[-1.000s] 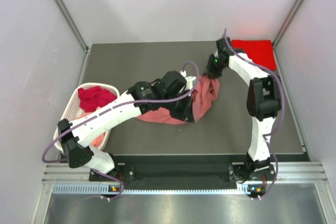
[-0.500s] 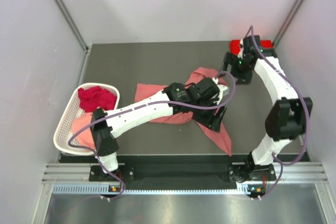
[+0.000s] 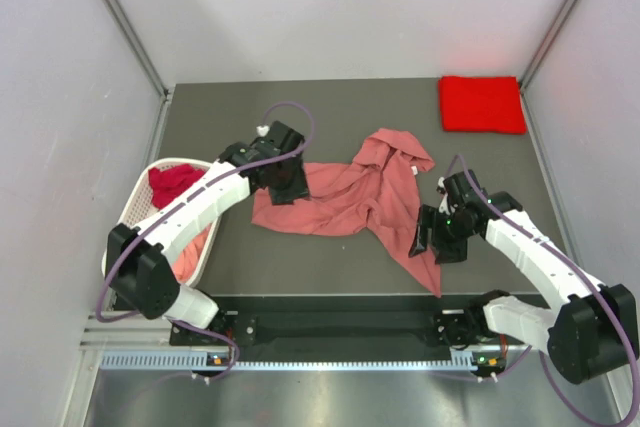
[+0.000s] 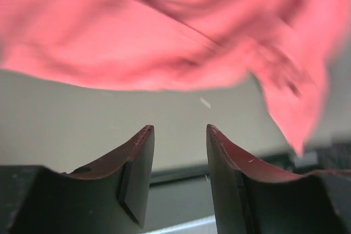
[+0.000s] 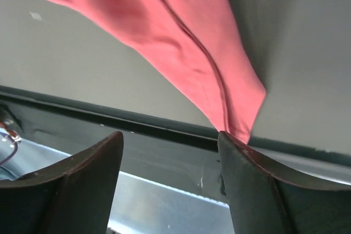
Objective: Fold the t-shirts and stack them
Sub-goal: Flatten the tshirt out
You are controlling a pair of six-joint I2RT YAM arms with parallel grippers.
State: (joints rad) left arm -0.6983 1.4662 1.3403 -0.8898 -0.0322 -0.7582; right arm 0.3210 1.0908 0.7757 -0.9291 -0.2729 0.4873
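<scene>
Crumpled salmon-pink cloth t-shirt (image 3: 345,197) sprawled mid grey table (image 3: 230,117); left gripper (image 4: 180,131) jaws apart, empty, at shirt's left edge; right gripper (image 5: 170,135) jaws apart, empty, beside near-right tip; folded bright-red t-shirt (image 3: 482,104) far-right corner.

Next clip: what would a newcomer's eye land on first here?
The salmon pink shirt lies crumpled across the middle of the table, the open left claw at its left edge and the open right claw by its near right tip, neither gripping it. A bright red shirt sits folded in the far right corner, and a white basket at the left edge holds a dark crimson shirt.
</scene>
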